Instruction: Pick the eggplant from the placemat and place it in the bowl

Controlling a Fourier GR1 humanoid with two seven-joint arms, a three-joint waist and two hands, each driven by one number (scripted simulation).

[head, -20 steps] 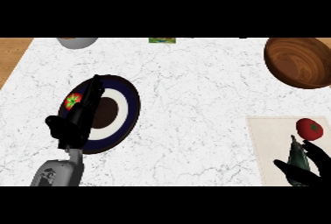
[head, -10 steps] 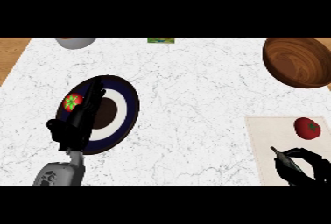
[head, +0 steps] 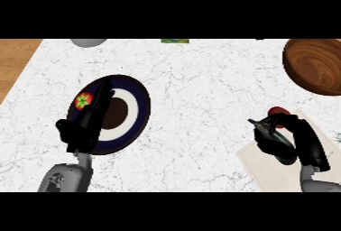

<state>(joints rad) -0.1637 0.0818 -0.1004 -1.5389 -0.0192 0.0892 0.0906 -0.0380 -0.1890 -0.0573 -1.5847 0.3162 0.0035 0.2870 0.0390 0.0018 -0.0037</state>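
Note:
The tomato [head: 277, 111] shows as a small red rounded thing, mostly hidden behind my right hand [head: 283, 140]. That hand's fingers [head: 263, 127] are curled round the dark eggplant, at the upper left corner of the pale placemat [head: 266, 169], which lies skewed at the lower right. The brown wooden bowl [head: 313, 67] sits at the far right, well beyond the hand, cut by the view's edge. My left hand [head: 81, 131] rests open, fingers up, over the left rim of a dark plate.
A dark blue plate [head: 133, 113] with white and brown rings lies left of centre, with a small red and green thing [head: 83, 100] at its left rim. A grey object [head: 90, 42] and a green item [head: 174, 40] sit at the far edge. Wood [head: 16, 63] borders the counter's left.
My right hand has moved up and left and closed round the dark eggplant, which has shifted the same way. The placemat now lies turned at an angle. The left hand has stayed still.

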